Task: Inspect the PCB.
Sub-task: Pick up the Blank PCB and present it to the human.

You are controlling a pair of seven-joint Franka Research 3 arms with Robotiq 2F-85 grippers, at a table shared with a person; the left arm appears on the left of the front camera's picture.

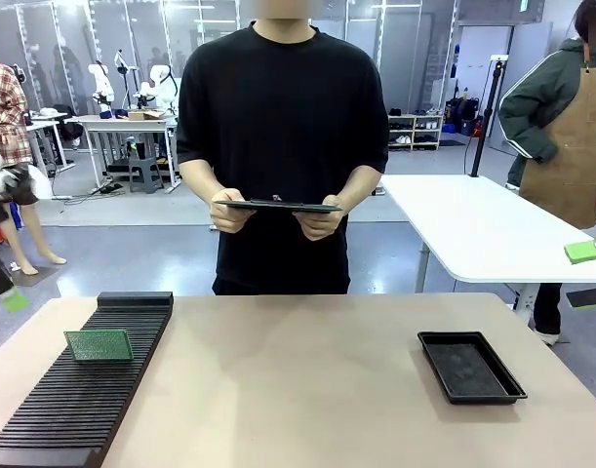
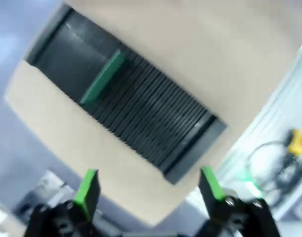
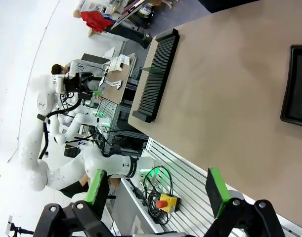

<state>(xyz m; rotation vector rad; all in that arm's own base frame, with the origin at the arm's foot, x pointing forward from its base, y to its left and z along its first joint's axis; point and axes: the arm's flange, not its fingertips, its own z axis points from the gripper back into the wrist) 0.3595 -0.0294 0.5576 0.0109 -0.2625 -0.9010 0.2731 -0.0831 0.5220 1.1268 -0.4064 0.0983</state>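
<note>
1. Front view: A person stood at the far side of the tan table (image 1: 298,390), holding a dark clipboard (image 1: 281,206) level in front of the body. The PCB (image 1: 99,344) stood upright in a slot of a black ribbed rack (image 1: 73,409) on the table's left side. A shallow black tray (image 1: 470,367) lay on the right, well apart from the rack.

2. Left wrist view: The picture was blurred. The left gripper (image 2: 148,190) had its green-padded fingers spread wide with nothing between them, above the rack. The PCB (image 2: 102,79) showed edge-on as a green strip toward one end of the rack. This arm looked best placed to fetch the board. A good pick would turn the wrist so the pads faced the board's two flat sides, come down over its top edge, close gently, then lift straight up so the board did not scrape the slot.

3. Right wrist view: The right gripper (image 3: 155,190) was also wide apart and empty, high over the table's near edge, with the rack far off and the tray at the picture's side. It seemed wise to keep this arm clear of the rack.
</note>
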